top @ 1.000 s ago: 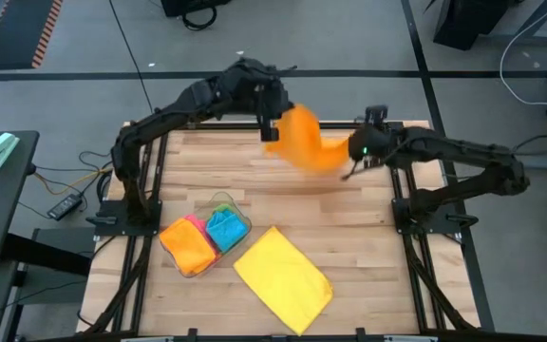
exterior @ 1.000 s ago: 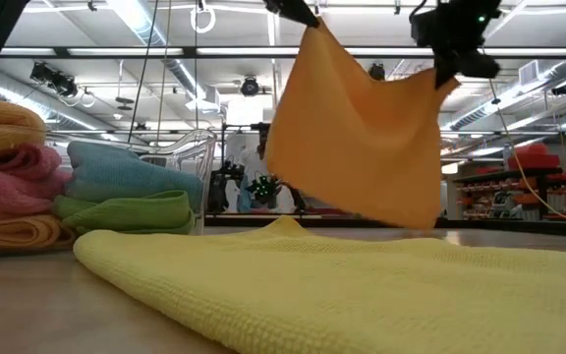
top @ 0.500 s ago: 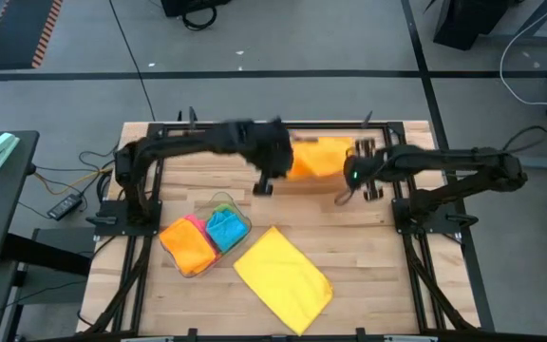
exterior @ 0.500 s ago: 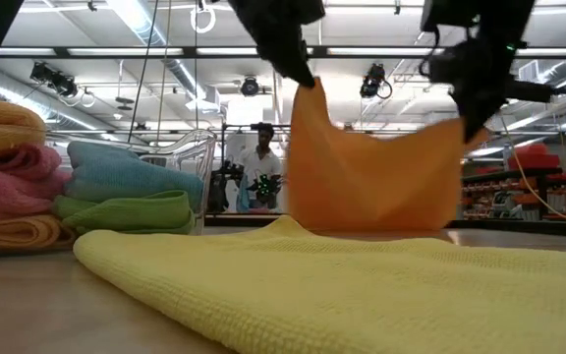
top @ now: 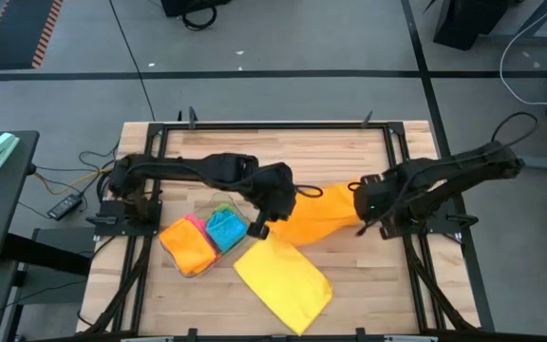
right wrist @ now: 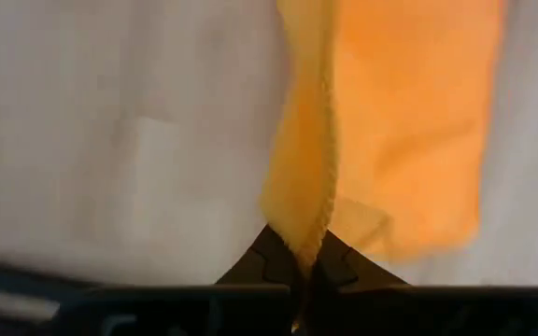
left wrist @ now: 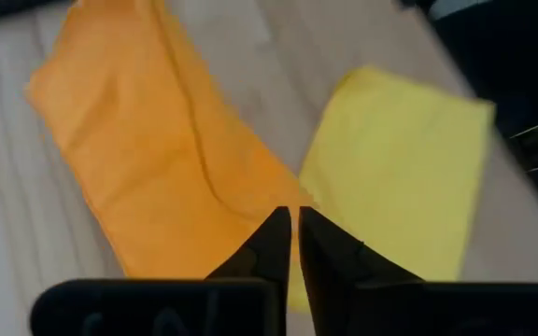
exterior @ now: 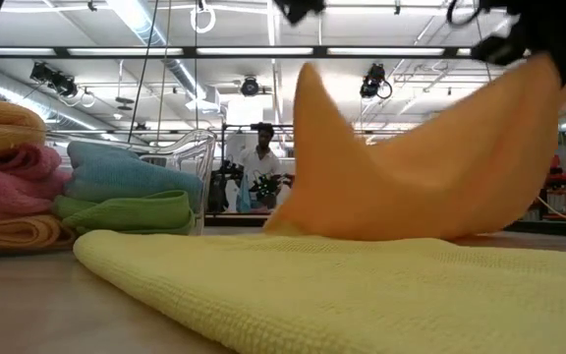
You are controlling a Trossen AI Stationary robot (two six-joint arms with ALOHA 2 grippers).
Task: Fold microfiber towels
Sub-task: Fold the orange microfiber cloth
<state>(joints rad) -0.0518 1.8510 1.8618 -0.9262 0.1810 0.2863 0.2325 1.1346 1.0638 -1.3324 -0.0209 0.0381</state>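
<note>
An orange microfiber towel [top: 313,215] is held up by my right gripper near the table's middle. Its lower part rests on the table just behind a flat yellow towel [top: 283,277]. My left gripper [top: 260,226] is nearly shut above the towel's left end, holding nothing. My right gripper [top: 363,203] is shut on its right upper corner. In the low view the orange towel [exterior: 430,167] rises behind the yellow towel [exterior: 362,285]. Folded orange, pink, blue and green towels [top: 205,237] lie in and beside a clear tray [exterior: 193,155]. My left gripper has nothing between its two fingers, above the orange towel. The towel slopes away below the fingers, and its lower part lies on the table. My right gripper pinches a bunched edge of the orange towel [right wrist: 303,230] between its two fingers. The cloth hangs below them, slack toward its loose left corner.
The yellow towel lies spread at the near middle, its far corner close to the orange towel. The tray of folded towels stands at the near left [exterior: 28,177]. Bare wood [top: 254,152] shows at the far half. A person [exterior: 260,157] stands in the room behind.
Both grippers have gone down and toward the table's near edge with the orange towel. It hung clear in the air at the far side; now its lower part lies on the table behind the yellow towel, and its top edge sags from the right gripper to a loose left corner.
</note>
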